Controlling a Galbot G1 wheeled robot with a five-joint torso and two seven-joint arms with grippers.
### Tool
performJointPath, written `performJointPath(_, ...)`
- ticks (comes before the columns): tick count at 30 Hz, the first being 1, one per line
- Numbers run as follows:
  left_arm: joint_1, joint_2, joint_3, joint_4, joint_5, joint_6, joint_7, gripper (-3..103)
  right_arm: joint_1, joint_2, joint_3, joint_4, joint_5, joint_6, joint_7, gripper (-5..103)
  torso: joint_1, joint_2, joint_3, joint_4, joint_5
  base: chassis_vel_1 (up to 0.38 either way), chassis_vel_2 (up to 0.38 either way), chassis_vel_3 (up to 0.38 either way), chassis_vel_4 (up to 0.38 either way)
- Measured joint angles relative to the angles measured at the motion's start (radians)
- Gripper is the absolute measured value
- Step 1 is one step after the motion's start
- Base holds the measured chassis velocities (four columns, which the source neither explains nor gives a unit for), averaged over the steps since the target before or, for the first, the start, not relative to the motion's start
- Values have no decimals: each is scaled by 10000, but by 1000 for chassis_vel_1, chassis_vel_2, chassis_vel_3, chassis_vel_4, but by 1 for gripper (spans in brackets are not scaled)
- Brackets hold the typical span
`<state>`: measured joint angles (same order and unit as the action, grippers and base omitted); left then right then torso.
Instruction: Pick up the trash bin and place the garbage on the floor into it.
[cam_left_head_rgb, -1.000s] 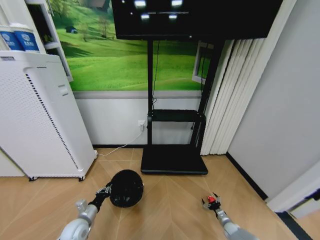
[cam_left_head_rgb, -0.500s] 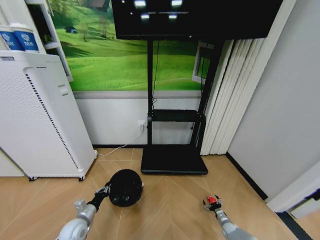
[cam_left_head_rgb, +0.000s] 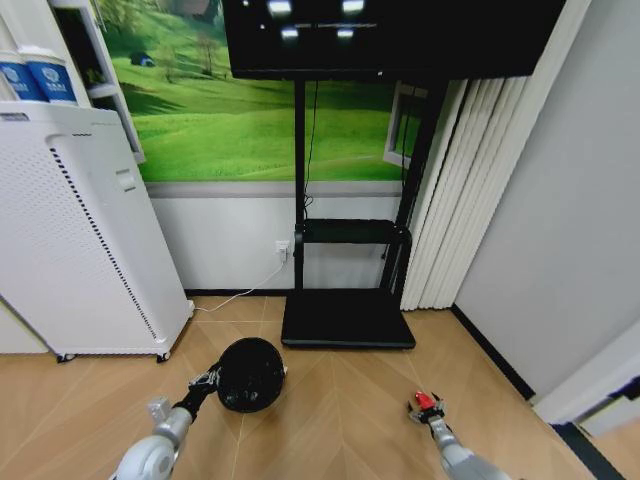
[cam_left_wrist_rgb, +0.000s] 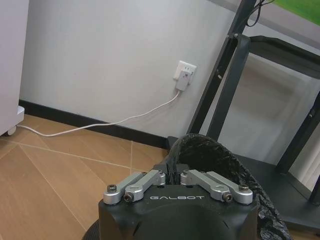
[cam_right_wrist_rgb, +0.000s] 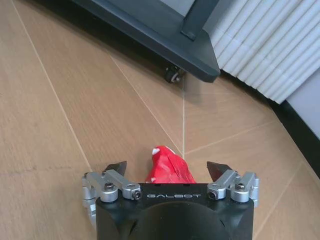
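The trash bin (cam_left_head_rgb: 250, 375), small, black and round with a black liner bag, is near the floor in front of the TV stand. My left gripper (cam_left_head_rgb: 212, 380) is shut on its rim; in the left wrist view the fingers (cam_left_wrist_rgb: 145, 179) pinch the liner edge of the bin (cam_left_wrist_rgb: 220, 162). Of the garbage, a small red lump (cam_right_wrist_rgb: 165, 159) lies on the wooden floor. My right gripper (cam_right_wrist_rgb: 167, 168) is open around it, one fingertip on each side. In the head view this right gripper (cam_left_head_rgb: 425, 405) is low at the right with the red lump (cam_left_head_rgb: 424, 400) at its tip.
A tall white perforated appliance (cam_left_head_rgb: 80, 240) stands at the left. The black TV stand base (cam_left_head_rgb: 348, 320) lies just behind the bin, its castor (cam_right_wrist_rgb: 173, 75) ahead of the right gripper. White curtains (cam_left_head_rgb: 470, 200) hang at the right. A power cord (cam_left_wrist_rgb: 100, 127) runs along the wall.
In the head view the right gripper has sunk a little lower and nearer to me over the red lump. The left gripper and the bin have hardly shifted.
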<state>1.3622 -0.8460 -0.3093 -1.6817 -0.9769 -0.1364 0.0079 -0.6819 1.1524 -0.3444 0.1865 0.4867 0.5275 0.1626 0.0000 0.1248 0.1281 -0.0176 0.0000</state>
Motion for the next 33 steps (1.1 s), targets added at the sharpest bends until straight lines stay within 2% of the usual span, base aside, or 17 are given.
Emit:
performJointPath(1, -42, 0, 35, 39, -10, -2, 24, 7, -65, 13, 18, -64, -42, -206, 85, 77, 0, 1, 0, -1, 0, 0, 0, 0, 0)
performJointPath(2, -42, 0, 35, 39, -10, -2, 24, 7, -65, 13, 18, -64, -42, -206, 85, 77, 0, 1, 0, -1, 0, 0, 0, 0, 0)
performJointPath(4, -48, 0, 37, 95, -16, -16, 44, 7, -85, 48, 51, -111, -48, -316, 104, 65, 0, 2, 0, 0, -3, 0, 0, 0, 0)
performJointPath(5, -48, 0, 37, 95, -16, -16, 44, 7, -85, 48, 51, -111, -48, -316, 104, 65, 0, 2, 0, 0, -3, 0, 0, 0, 0)
performJointPath(7, -29, -2, 37, 112, -17, -32, 68, 7, -87, 71, 66, -122, -43, -356, 103, 54, 0, 2, -1, 2, -1, 0, 0, 0, 0)
performJointPath(8, -29, -2, 37, 112, -17, -32, 68, 7, -87, 71, 66, -122, -43, -356, 103, 54, 0, 2, -1, 2, -1, 0, 0, 0, 0)
performJointPath(9, -14, -12, 37, 115, -15, -41, 80, 7, -91, 91, 72, -124, -35, -373, 109, 44, 0, 2, -1, 2, -5, 0, 0, 0, 0)
performJointPath(10, -7, -17, 37, 108, -16, -43, 82, 7, -93, 105, 81, -138, -31, -380, 115, 40, 0, 2, -1, 1, -7, 0, 0, 0, 0)
performJointPath(11, -7, -17, 37, 108, -16, -43, 82, 7, -93, 105, 81, -138, -31, -380, 115, 40, 0, 2, -1, 1, -7, 0, 0, 0, 0)
performJointPath(13, -2, -24, 38, 74, -20, -44, 88, 7, -106, 117, 94, -139, -28, -380, 119, 33, 0, 3, -1, -1, -7, 0, 0, 0, 0)
performJointPath(20, 10, -30, 41, 53, -23, -46, 94, 7, -159, 102, 140, -95, -29, -367, 123, 32, 0, 3, -1, 1, -3, 0, 0, 0, 0)
performJointPath(26, 50, -22, 17, 8, -14, -46, 81, 7, -431, -306, 213, 372, -43, -95, 218, 32, 0, 1, 2, 4, 15, 0, 0, 0, 0)
performJointPath(28, 56, 5, -12, 4, -11, -46, 48, 7, -696, -928, 53, 932, -77, 231, 239, 29, -1, 1, 2, 0, 11, 0, 0, 0, 0)
performJointPath(29, 56, 5, -12, 4, -11, -46, 48, 7, -696, -928, 53, 932, -77, 231, 239, 29, -1, 1, 2, 0, 11, 0, 0, 0, 0)
performJointPath(31, 125, -10, -36, -119, 5, -35, -11, 7, -1207, -1781, -96, 2064, 19, 370, 289, 28, -1, 2, 1, -4, -7, 0, 0, 0, 0)
performJointPath(32, 162, -33, -39, -182, 19, -26, -34, 7, -1448, -2066, -83, 2519, 41, 423, 330, 28, -1, 1, 1, -4, 1, 0, 0, 0, 0)
performJointPath(33, 162, -33, -39, -182, 19, -26, -34, 7, -1448, -2066, -83, 2519, 41, 423, 330, 28, -1, 1, 1, -4, 1, 0, 0, 0, 0)
